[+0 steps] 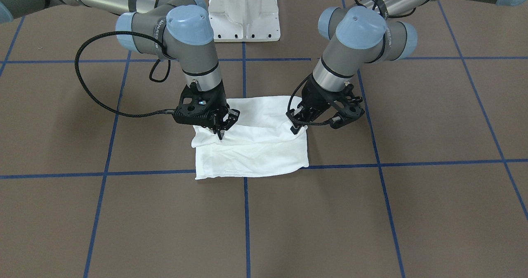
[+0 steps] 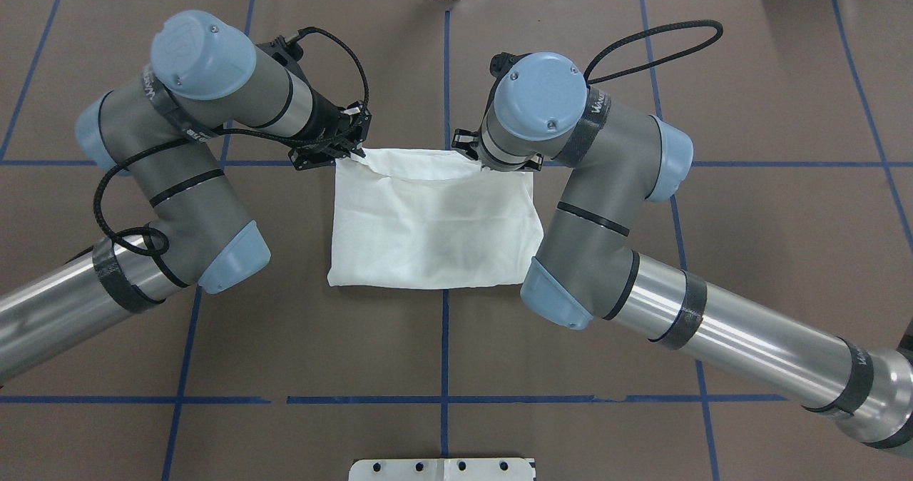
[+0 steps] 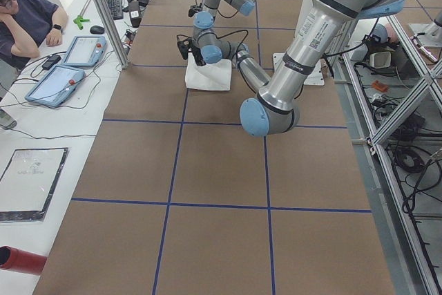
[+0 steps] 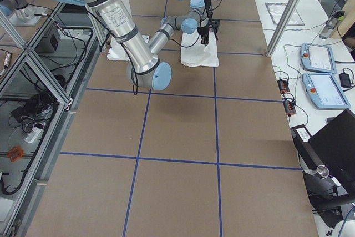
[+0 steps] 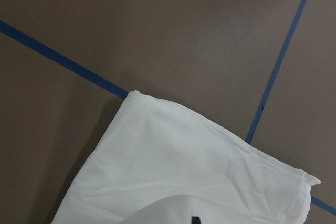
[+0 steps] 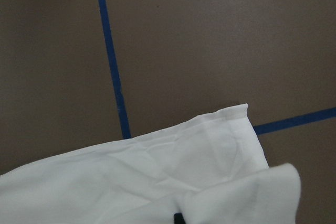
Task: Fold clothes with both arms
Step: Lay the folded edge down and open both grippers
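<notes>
Folding looks nearly done: T-shirt [image 1: 251, 154] lies as a compact rectangle on the worktop [image 1: 412, 208]; left gripper [image 1: 297, 127] and right gripper [image 1: 220, 131] jaws each pinch 1 far corner, release outstanding.

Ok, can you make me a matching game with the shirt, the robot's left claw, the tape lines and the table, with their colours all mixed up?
Things:
1 shirt
2 left claw
3 tape lines
4 table

Colours:
A blue
B brown
C white
D black

Pairs: 1-C, 2-D, 3-A, 4-B
</notes>
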`<state>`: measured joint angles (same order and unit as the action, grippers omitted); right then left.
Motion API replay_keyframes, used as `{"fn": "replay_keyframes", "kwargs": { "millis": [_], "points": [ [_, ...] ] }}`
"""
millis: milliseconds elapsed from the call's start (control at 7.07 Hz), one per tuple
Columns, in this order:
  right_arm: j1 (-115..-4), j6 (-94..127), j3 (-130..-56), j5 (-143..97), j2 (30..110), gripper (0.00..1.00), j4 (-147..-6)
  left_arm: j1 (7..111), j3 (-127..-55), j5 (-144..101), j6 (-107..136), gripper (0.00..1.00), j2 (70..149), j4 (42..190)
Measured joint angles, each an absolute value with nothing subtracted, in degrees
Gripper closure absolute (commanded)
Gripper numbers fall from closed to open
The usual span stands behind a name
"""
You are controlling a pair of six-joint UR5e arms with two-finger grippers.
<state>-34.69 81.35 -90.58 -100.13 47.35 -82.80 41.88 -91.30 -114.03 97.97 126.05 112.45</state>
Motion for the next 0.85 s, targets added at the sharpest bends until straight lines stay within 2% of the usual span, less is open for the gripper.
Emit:
{"fn": "replay_keyframes", "kwargs": {
  "millis": [283,424,566,849],
  "points": [
    [-34.9,81.5,-90.2,-100.9,47.0,1.00,-82.8,42.6,-88.0,-113.9,98.1,1.00,126.7,115.6],
    [-35.0,81.6,-89.8,-101.0,46.8,0.40,-82.8,42.8,-87.4,-113.9,98.0,0.88,126.7,116.1],
    [-35.0,81.8,-89.5,-101.0,46.8,0.00,-82.8,42.9,-87.2,-114.0,98.1,0.01,126.8,116.3],
    [-35.4,82.6,-89.1,-101.4,46.6,0.00,-82.7,42.9,-87.1,-113.9,98.1,0.00,126.8,116.7]
  ]
}}
